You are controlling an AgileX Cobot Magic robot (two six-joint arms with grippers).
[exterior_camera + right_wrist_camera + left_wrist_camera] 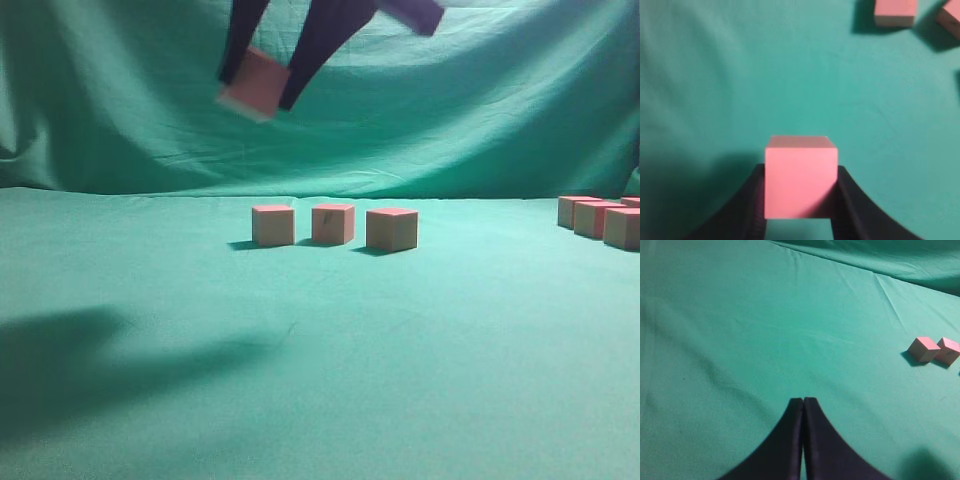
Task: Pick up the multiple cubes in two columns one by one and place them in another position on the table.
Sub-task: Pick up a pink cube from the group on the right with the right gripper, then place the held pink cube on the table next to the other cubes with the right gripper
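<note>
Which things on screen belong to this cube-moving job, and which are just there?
Job:
- held cube in the right gripper
- three placed cubes in a row
- cubes at the right edge
- table

Just there:
- backdrop curtain
- left gripper, shut and empty

dim, green cast | soft focus | raised tool (262, 85) motion-blurred

Exterior view skims the table (320, 380) low; wrist views look down.
</note>
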